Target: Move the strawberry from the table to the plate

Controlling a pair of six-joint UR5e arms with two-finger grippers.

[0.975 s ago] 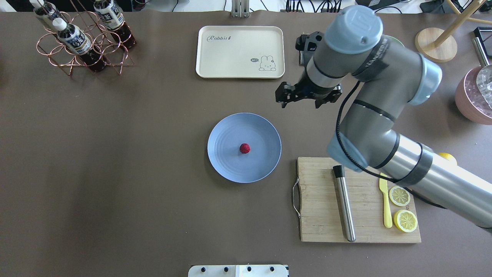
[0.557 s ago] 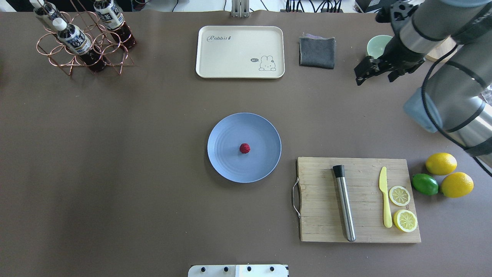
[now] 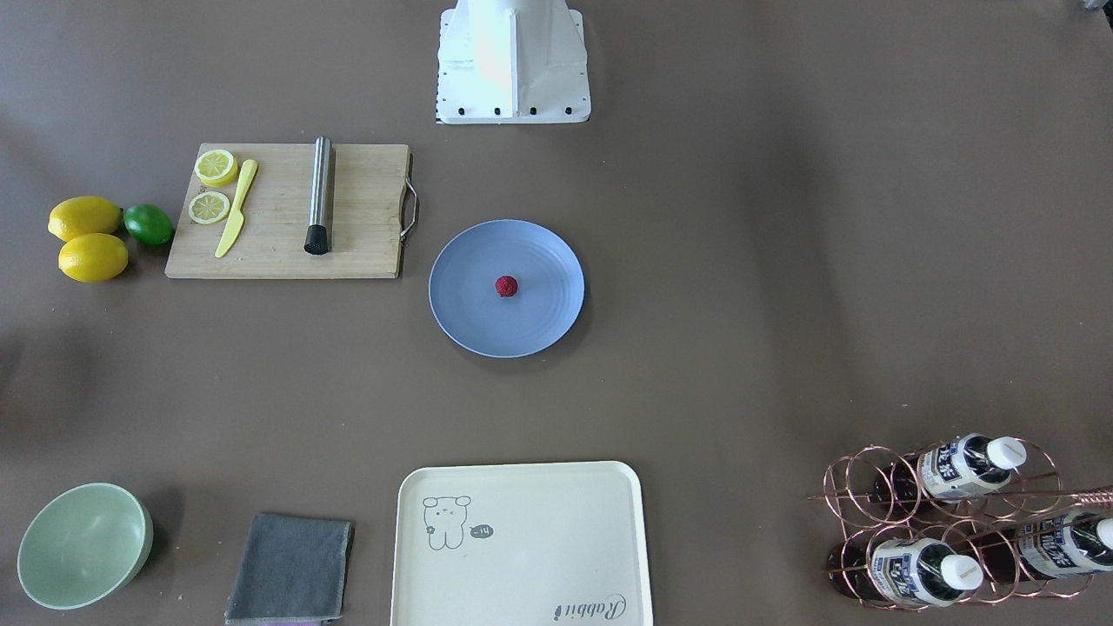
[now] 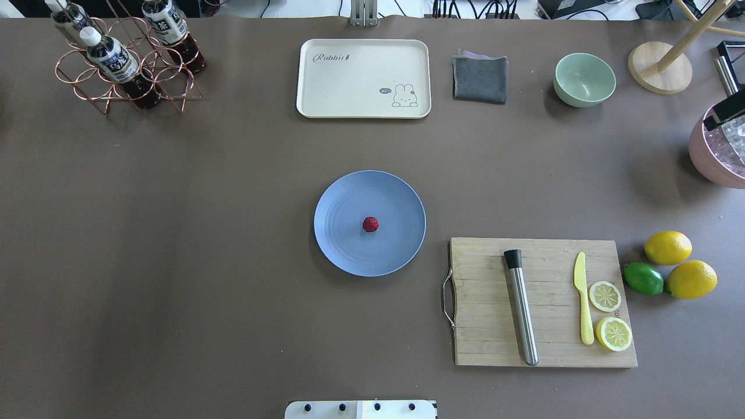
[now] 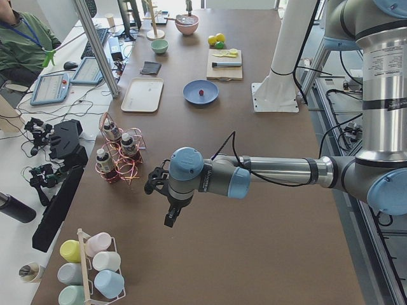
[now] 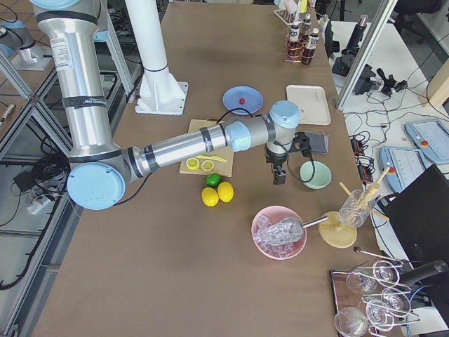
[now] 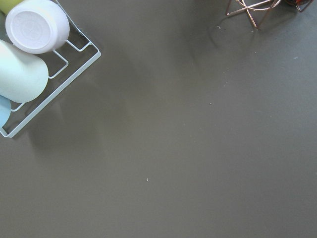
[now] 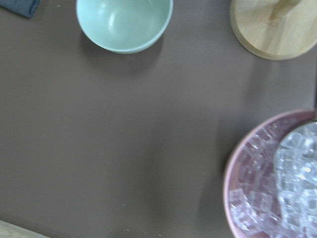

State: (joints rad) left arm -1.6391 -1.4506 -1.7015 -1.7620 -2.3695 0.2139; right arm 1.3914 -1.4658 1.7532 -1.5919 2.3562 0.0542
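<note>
Sitting centred on plate [image 4: 343, 247], roundish strawberry [image 4: 371, 224], no clear long axis, left fingers [image 5: 172, 216], right fingers [image 6: 278, 175], opening indiscernible

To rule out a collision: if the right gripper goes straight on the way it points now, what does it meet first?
Probably bare table. The right gripper points down, and its wrist view shows open surface between the green bowl and the pink bowl of ice; depth is unclear.
</note>
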